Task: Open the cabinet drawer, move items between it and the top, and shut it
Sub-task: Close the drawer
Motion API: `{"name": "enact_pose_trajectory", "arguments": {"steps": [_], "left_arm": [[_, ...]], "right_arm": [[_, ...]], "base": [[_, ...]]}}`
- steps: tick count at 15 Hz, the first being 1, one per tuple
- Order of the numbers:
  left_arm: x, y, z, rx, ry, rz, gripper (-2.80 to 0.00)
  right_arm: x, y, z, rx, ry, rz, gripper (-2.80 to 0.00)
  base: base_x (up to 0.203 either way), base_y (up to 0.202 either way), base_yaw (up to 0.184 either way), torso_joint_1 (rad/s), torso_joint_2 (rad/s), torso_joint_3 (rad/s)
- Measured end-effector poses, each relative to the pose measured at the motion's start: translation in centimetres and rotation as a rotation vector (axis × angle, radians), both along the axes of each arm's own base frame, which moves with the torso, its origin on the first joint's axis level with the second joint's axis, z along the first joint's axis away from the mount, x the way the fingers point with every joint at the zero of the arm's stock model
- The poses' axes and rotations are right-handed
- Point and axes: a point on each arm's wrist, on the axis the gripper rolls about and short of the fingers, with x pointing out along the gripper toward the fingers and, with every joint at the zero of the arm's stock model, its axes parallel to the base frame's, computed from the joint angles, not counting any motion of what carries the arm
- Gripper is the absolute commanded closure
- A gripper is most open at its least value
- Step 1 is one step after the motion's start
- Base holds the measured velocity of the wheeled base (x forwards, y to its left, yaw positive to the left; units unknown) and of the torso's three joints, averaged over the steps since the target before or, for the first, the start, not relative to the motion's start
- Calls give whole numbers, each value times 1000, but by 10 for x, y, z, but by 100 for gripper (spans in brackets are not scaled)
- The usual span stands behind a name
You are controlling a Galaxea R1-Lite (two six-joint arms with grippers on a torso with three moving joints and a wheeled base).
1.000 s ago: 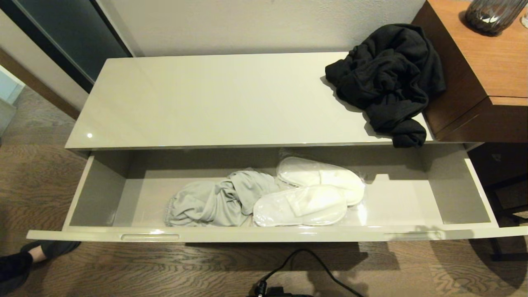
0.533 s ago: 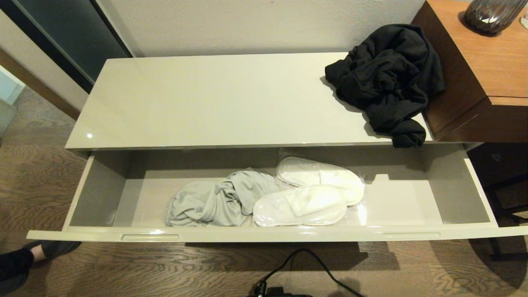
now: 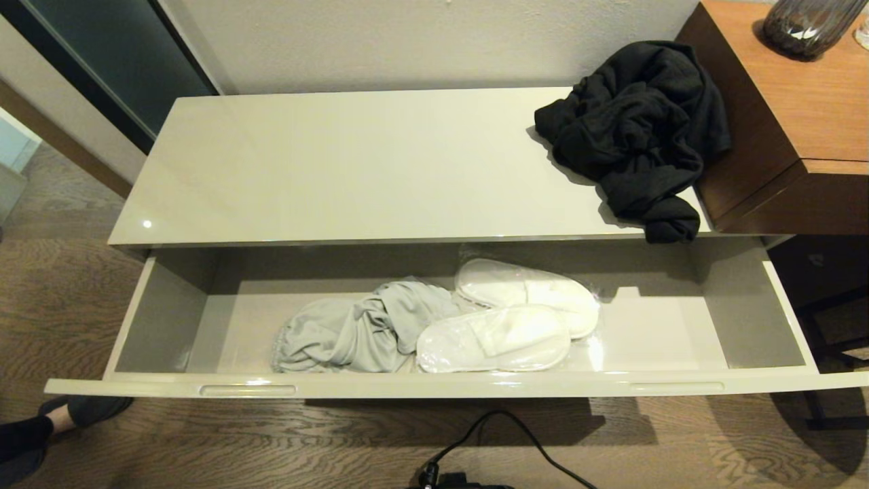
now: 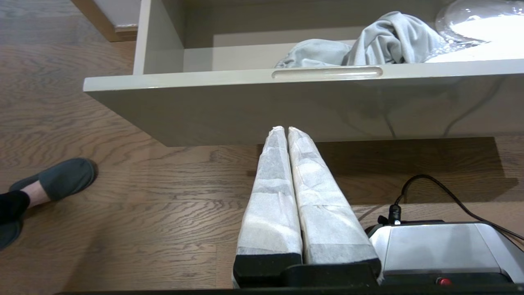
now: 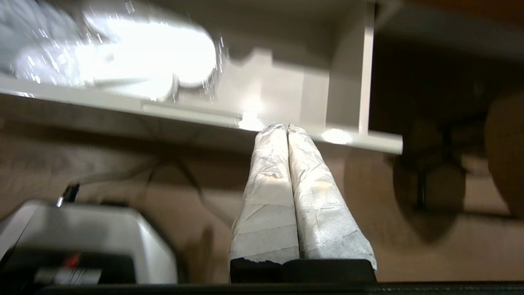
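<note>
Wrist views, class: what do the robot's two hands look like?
The left hand and the right hand each have two long tapering fingers wrapped in crinkled whitish tape, on a black base. A black cable trails across the floor.

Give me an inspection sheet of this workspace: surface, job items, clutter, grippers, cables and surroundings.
Surface: the top is glossy cream; only the black garment lies on it, at its right end, one fold hanging over the front edge.
Job's things: the cabinet drawer is pulled fully open; the grey garment and two wrapped white slippers lie inside, touching.
Clutter: a dark glass vase on the brown wood unit.
Grippers: left gripper shut, empty, low before the drawer front; right gripper shut, empty, near the drawer's right front corner.
Cables: a black cable loops on the floor.
Surroundings: wood floor; a person's slippered foot at left.
</note>
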Motion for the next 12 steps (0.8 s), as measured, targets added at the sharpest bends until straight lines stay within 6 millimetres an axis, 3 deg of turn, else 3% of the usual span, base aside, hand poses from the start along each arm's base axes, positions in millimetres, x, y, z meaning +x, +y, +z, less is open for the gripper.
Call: {"name": "enact_pose_trajectory", "arguments": {"steps": [4, 7, 10, 12], "left_arm": [[0, 0, 0, 0, 0, 1, 0], [0, 0, 0, 0, 0, 0, 0], [0, 0, 0, 0, 0, 0, 0], [0, 0, 0, 0, 0, 0, 0]], "right_arm": [[5, 0, -50, 54, -90, 44, 0], [4, 1, -72, 119, 32, 59, 0], [-3, 1, -80, 134, 180, 86, 0], [-4, 0, -81, 133, 179, 44, 0]], "base": [[0, 0, 0, 0, 0, 0], [0, 0, 0, 0, 0, 0], [0, 0, 0, 0, 0, 0], [0, 0, 0, 0, 0, 0]]}}
